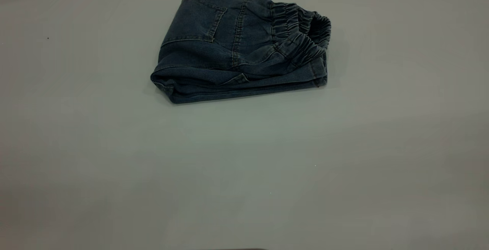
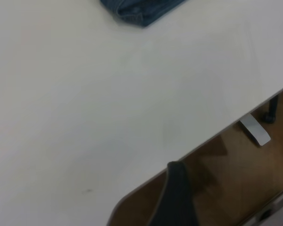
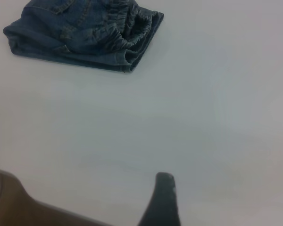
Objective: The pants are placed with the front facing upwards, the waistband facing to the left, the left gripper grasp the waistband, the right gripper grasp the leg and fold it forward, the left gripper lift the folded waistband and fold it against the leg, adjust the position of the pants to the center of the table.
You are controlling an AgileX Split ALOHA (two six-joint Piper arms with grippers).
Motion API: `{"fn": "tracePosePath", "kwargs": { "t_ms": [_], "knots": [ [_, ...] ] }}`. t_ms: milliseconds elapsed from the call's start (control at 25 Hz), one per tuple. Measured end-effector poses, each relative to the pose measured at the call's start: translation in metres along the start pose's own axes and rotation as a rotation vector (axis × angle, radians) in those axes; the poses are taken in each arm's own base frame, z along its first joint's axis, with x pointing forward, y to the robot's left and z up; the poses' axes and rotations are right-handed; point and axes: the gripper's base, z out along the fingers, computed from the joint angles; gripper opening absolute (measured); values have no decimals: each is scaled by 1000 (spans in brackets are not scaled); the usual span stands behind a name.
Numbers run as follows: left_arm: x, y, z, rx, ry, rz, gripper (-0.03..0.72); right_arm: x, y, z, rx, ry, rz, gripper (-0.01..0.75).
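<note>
Folded pants (image 1: 238, 51) near far counter (image 1: 244, 166) edge, waistband (image 1: 301, 32) to the right; open room elsewhere. Wrist views: one finger per claw; open/closed can't tell.

The white table (image 1: 114, 158) carries only the folded pants (image 1: 237, 51), apparently waistband rightward.

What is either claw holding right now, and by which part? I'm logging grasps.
Nothing is held. The folded pants lie alone on the table, waistband untouched; both wrist views show them far from either claw.
</note>
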Motion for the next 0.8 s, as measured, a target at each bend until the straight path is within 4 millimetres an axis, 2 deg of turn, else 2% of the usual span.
{"fn": "tracePosePath", "kwargs": {
  "t_ms": [680, 800],
  "knots": [
    [0, 1, 2, -9, -7, -14, 552, 0, 0, 0, 0, 0, 0, 561],
    [0, 1, 2, -81, -8, -64, 552, 0, 0, 0, 0, 0, 0, 561]
  ]
}}
